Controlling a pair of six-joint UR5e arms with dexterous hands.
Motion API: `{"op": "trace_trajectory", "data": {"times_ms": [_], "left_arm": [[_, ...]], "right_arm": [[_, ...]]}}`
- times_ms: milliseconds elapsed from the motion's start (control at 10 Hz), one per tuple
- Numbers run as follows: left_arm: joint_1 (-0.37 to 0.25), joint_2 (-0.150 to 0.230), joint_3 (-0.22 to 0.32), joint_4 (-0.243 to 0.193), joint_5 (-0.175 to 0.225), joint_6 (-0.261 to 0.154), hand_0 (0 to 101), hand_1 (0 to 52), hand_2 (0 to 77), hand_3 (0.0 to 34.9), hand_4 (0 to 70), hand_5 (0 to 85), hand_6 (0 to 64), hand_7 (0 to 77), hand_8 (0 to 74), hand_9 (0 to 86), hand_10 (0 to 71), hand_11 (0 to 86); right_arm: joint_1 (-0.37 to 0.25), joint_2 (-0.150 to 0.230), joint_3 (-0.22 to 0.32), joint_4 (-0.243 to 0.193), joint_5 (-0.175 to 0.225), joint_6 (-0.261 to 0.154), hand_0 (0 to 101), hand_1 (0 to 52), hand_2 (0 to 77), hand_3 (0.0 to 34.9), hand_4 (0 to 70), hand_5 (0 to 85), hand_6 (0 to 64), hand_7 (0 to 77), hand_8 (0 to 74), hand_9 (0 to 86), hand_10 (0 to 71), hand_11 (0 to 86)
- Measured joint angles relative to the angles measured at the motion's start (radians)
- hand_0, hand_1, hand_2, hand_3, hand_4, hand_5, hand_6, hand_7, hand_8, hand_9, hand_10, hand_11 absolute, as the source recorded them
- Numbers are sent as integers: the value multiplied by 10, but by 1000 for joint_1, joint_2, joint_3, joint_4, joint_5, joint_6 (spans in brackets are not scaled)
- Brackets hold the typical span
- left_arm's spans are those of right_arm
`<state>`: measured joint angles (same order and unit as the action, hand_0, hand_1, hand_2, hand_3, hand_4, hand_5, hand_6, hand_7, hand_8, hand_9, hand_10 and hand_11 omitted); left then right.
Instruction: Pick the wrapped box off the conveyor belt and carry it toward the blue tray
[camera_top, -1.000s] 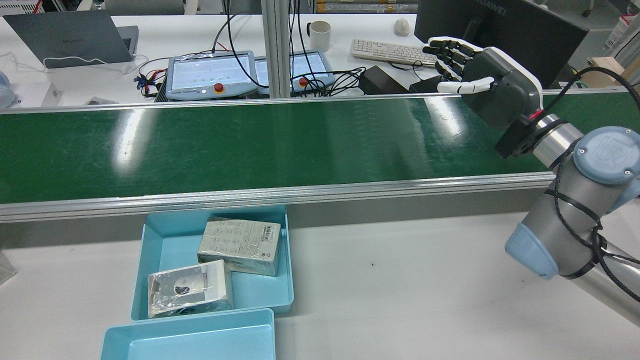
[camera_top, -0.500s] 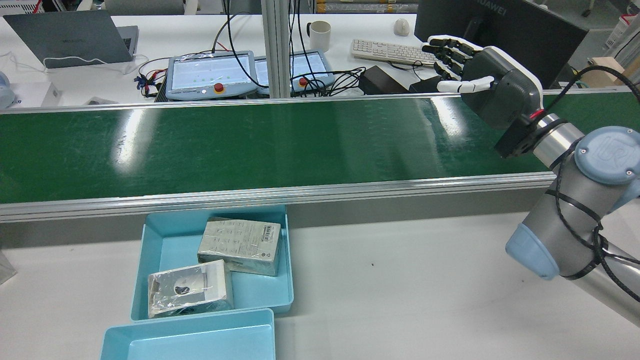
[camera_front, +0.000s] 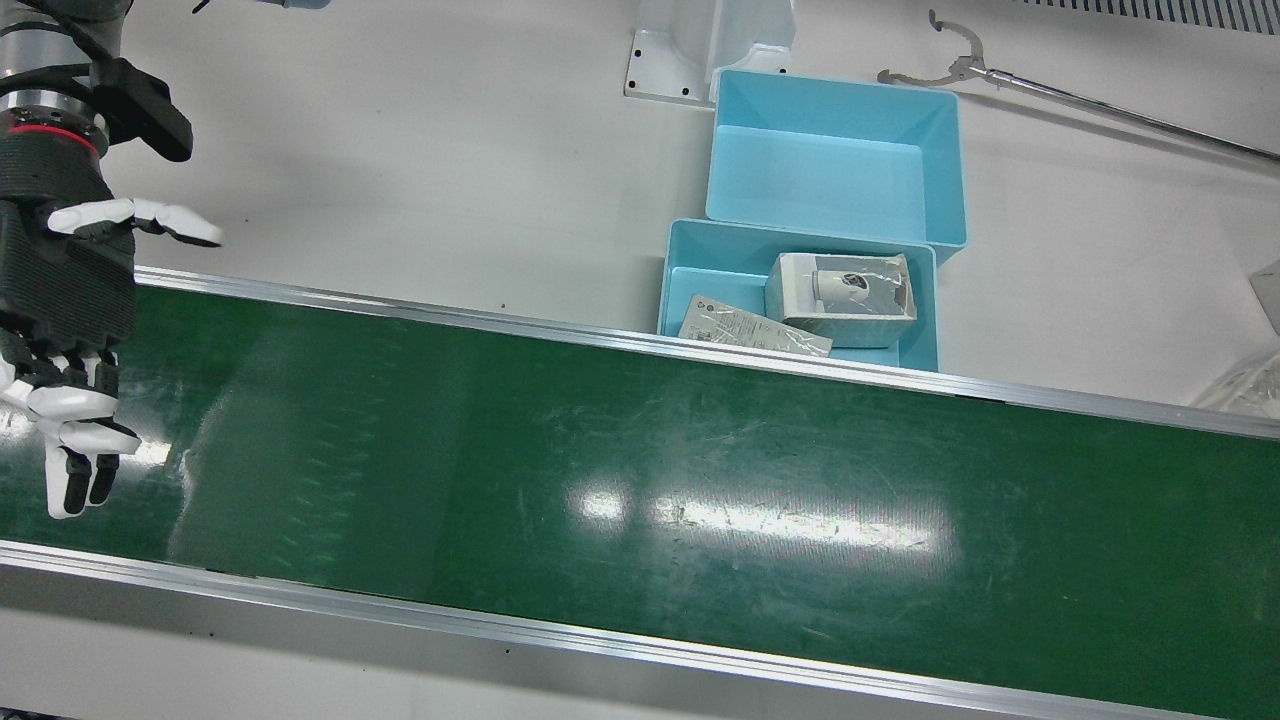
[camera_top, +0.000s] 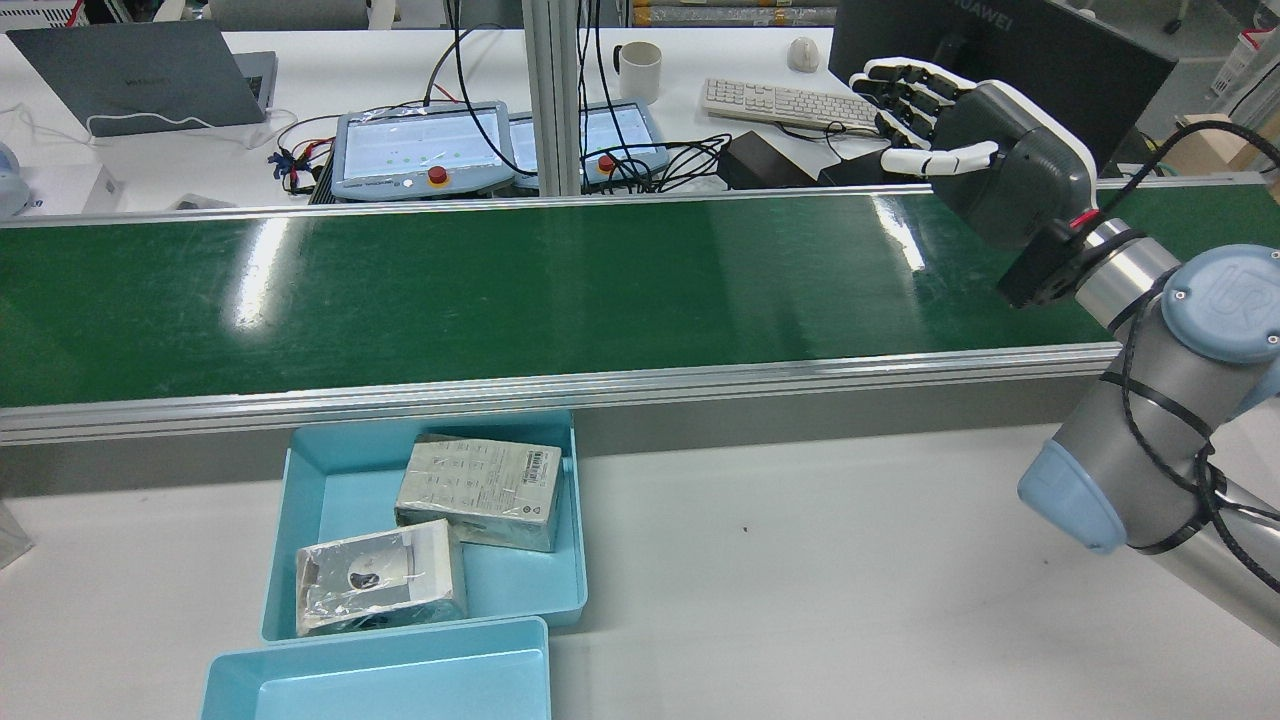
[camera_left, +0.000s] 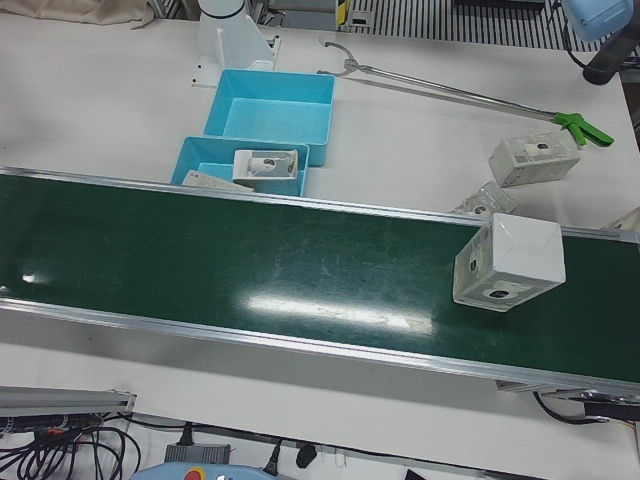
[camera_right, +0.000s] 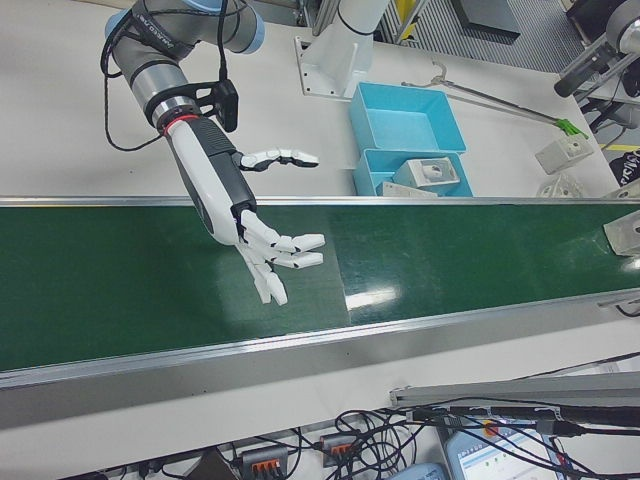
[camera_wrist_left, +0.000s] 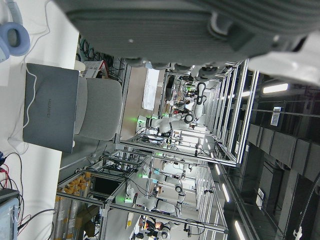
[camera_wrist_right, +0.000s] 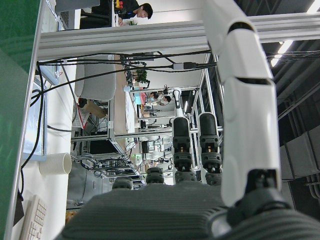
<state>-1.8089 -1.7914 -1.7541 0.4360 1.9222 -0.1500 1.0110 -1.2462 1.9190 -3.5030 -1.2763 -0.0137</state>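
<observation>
A wrapped white box (camera_left: 510, 262) lies on the green conveyor belt (camera_left: 250, 260) near its right end in the left-front view; it also shows at the right-front view's edge as the box (camera_right: 625, 232). My right hand (camera_top: 985, 150) hovers open over the belt's other end, fingers spread, far from the box; the same hand (camera_right: 240, 210) holds nothing. The blue tray (camera_top: 578, 560) beside the belt holds two wrapped boxes (camera_top: 480, 490). Of my left hand the palm and parts of the fingers show, in its own view.
A second, empty blue tray (camera_front: 830, 150) adjoins the first. A long reach-grabber tool (camera_left: 450, 90) and another wrapped box (camera_left: 535, 160) lie on the white table. Beyond the belt sit teach pendants (camera_top: 420, 150), a laptop (camera_top: 140, 75), a mug and a keyboard.
My right hand has risen a little and shifted slightly right in the rear view, still open. Nothing else moved.
</observation>
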Motion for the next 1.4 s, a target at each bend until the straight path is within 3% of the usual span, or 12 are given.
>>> {"op": "trace_trajectory", "data": {"times_ms": [900,1100,1400], "left_arm": [[0,0,0,0,0,0,0,0,11,0,0,11,0,5,5,0,5,0],[0,0,0,0,0,0,0,0,11,0,0,11,0,5,5,0,5,0],[0,0,0,0,0,0,0,0,11,0,0,11,0,5,5,0,5,5]], "right_arm": [[33,-3,-3,-2,-16,-2,507,191,224,89,191,284,87,273,11,71,0,16],[31,-3,-3,-2,-17,-2,498,120,164,88,185,295,87,273,11,71,0,16],[29,-3,0,-2,-17,-2,478,87,104,91,185,289,82,262,11,71,0,16]]}}
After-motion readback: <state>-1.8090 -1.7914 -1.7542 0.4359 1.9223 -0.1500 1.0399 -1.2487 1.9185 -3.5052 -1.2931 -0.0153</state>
